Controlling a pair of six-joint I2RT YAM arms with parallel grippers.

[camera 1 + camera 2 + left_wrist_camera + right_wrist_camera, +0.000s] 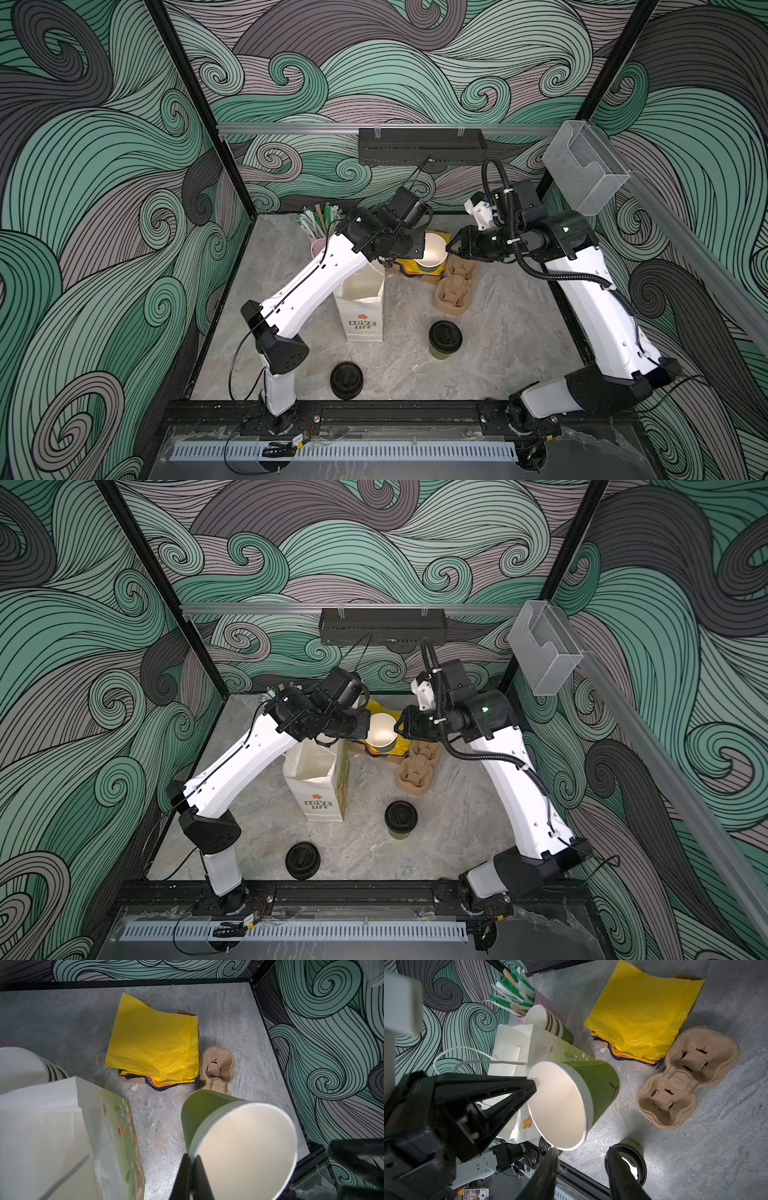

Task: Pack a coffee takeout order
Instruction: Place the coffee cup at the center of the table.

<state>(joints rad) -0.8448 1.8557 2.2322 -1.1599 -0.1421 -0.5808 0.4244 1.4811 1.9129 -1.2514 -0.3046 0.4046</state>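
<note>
Above the napkins (153, 1043) near the desk's (498, 332) far edge, the green cup (432, 249), surely light and crushable, hangs pinched by its stiffer rim in the left jaws, right jaws parted alongside.

Matt olive paper cup (598, 1088), crinkled thin yellow paper napkins (153, 1043), rough moulded-pulp carrier (685, 1082), smooth black plastic lid (346, 380)
</note>
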